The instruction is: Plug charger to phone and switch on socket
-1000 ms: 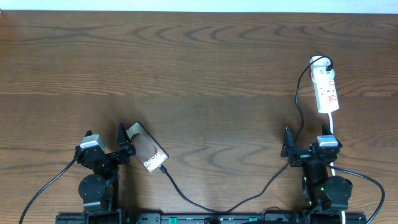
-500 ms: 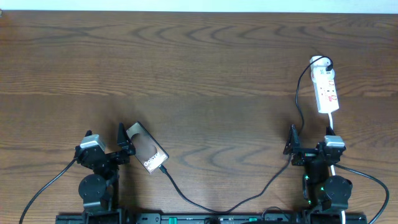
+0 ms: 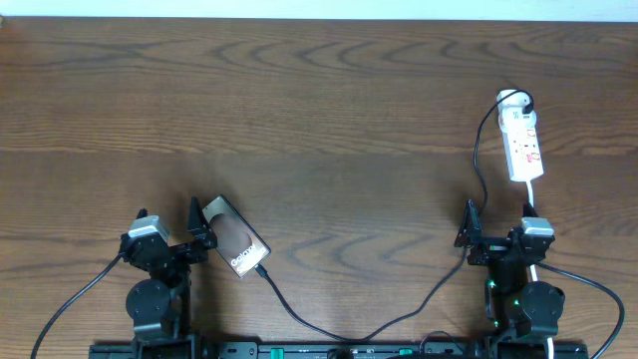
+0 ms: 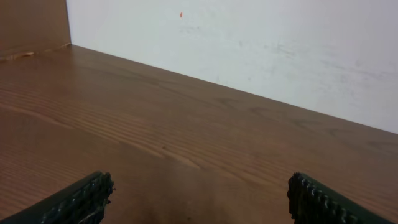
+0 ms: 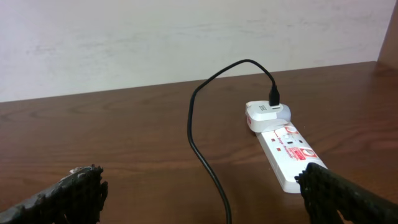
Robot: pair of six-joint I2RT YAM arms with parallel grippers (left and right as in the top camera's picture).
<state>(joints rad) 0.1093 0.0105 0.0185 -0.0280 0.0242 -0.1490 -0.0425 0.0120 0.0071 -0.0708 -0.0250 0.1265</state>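
Overhead: the phone [image 3: 234,242] lay screen-up and askew on the table [image 3: 319,100], at the near left. It was just beside the inner finger of the left gripper [image 3: 167,221]; whether they touched could not be told. The charger [image 3: 299,317] met the phone's near short edge with its tip. From there it sagged toward the near edge, then climbed on the right side to the far end of the socket [image 3: 522,145]. The socket lay flat at the far right, lengthwise front to back. Its white cord [image 3: 531,194] ran down past the right gripper [image 3: 496,224]. Both grippers sat near the front edge, well apart from each other, their jaws spread wide with nothing between them.

Left wrist: the left gripper [image 4: 199,199] had its fingers [image 4: 81,199] at the two lower corners, wide apart over bare wood. A white wall [image 4: 249,43] stood beyond the table. Neither phone nor charger showed here.

Right wrist: the right gripper [image 5: 202,193] was likewise spread wide and held nothing. The socket [image 5: 289,152] lay ahead and to the right, near its right finger [image 5: 339,193] but apart from it. A white adapter [image 5: 264,113] sat at the socket's far end. The charger [image 5: 193,124] arched up out of it, then came down between the fingers. The switch's position was too small to read.
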